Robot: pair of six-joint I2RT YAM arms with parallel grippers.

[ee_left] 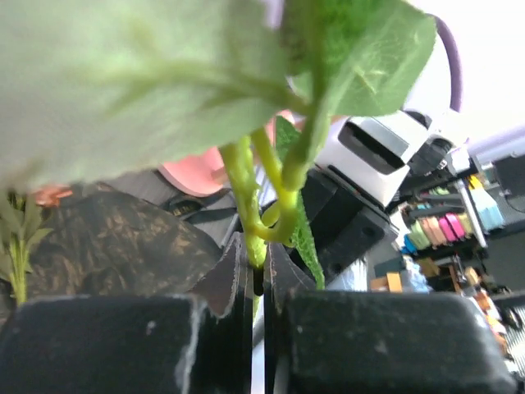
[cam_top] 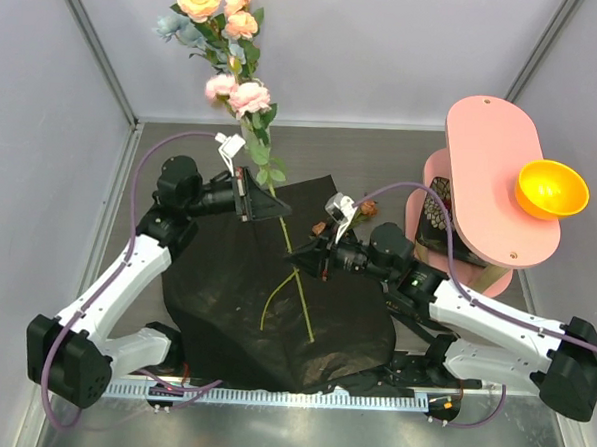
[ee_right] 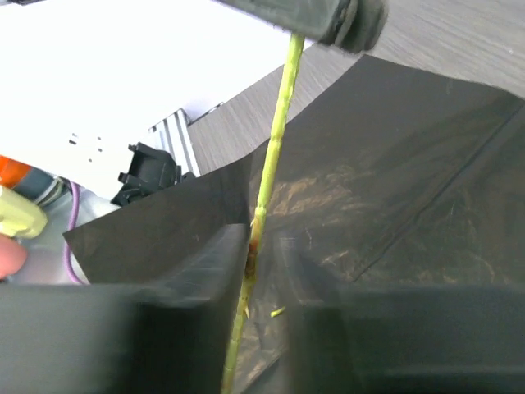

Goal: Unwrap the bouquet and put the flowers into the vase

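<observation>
1. Black paper wrapping [cam_top: 224,310] lay spread flat on the grey table [cam_top: 382,168].
2. The left gripper [cam_top: 277,210] was clenched on the green stem of the pink artificial flowers [cam_top: 233,40], which leaned toward the back wall.
3. The right gripper [cam_top: 299,252] sat slightly parted around the stem lower down, above the paper.

The flowers [cam_top: 227,50] lean beyond the far edge of the paper [cam_top: 224,310] spread mid-table; at right, a bowl [cam_top: 552,189] sits on a stand [cam_top: 482,163].

Top view bright, even, sharp; left wrist leaves [ee_left: 123,82] blurred, background blown out.
</observation>
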